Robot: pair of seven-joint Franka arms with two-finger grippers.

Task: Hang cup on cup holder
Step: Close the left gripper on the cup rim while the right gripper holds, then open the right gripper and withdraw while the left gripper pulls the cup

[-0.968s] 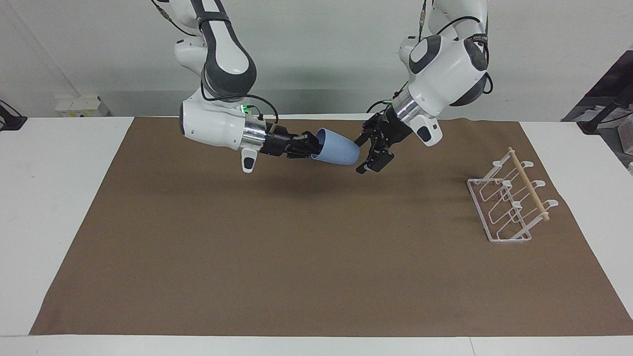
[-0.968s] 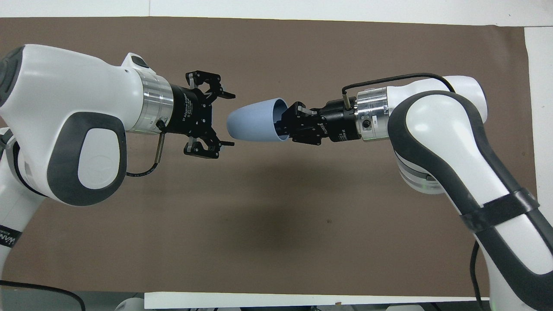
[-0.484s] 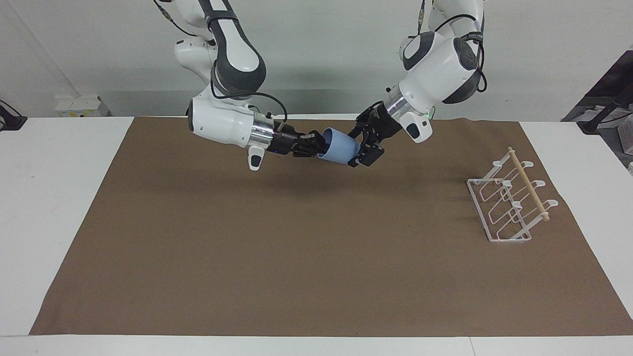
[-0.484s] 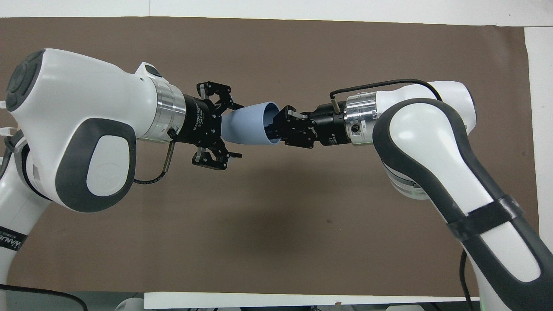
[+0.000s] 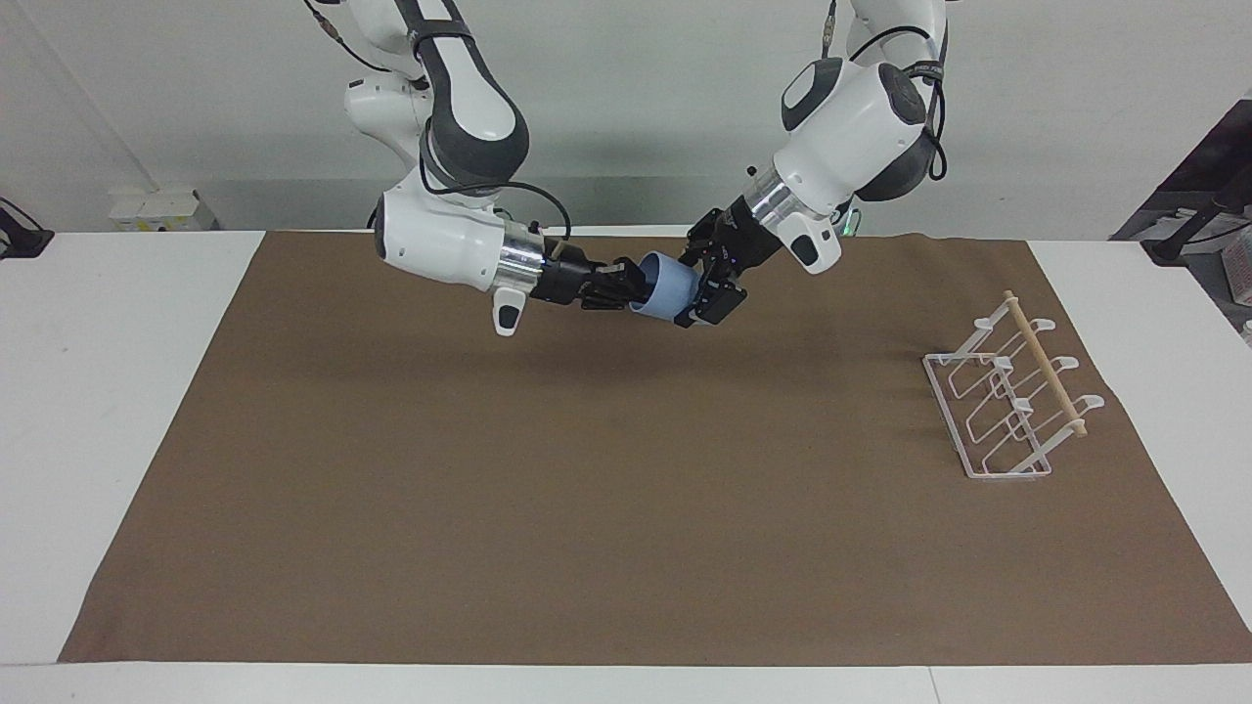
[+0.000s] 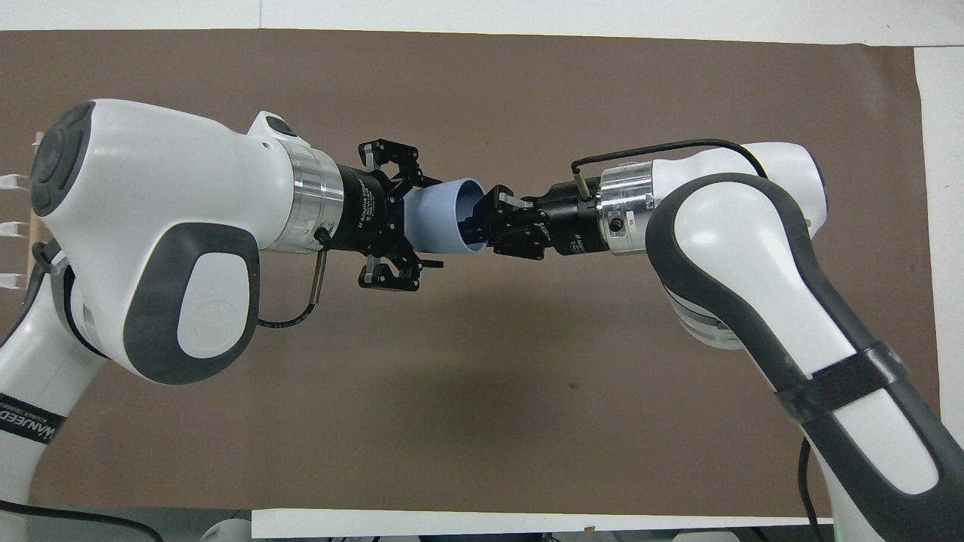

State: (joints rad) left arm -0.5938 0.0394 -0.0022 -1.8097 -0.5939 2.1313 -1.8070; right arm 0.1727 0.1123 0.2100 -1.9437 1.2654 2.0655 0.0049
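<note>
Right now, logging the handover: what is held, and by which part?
The light-blue cup is held in the air by the right gripper, shut on its rim. The left gripper straddles its base end; whether it grips cannot be told.

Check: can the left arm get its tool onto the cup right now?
Probably yes. The cup hangs in the air, its rim pinched by the right tool; its closed end already sits between the fingers of the left tool, with nothing in between.

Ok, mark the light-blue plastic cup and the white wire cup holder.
light-blue plastic cup [image 6: 440,218], overhead view, on its outer side wall.
white wire cup holder [image 5: 988,474], facing view, on its base frame's edge.
</note>
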